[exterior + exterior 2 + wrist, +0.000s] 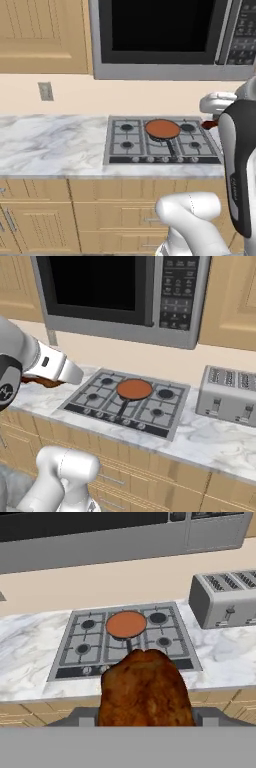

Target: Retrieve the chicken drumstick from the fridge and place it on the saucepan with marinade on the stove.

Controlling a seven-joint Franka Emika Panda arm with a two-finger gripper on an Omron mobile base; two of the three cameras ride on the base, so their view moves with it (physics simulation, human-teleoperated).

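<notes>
The chicken drumstick [145, 688] is sitting clamped in the gripper [145, 719], its browned bulk between the fingers (only its dark reddish edge is peeking out beside the arm in the base views). The hand is hanging in front of the stove [75, 654], above the counter edge. The saucepan [126, 625] is resting over the rear middle burners, marinade [126, 623] filling it, 1 toaster [225, 599] standing to the right.

Grey toaster [229, 393] on marble counter [50, 142], microwave [125, 291] above, wall outlet [45, 91], wooden cabinets [40, 35]
</notes>
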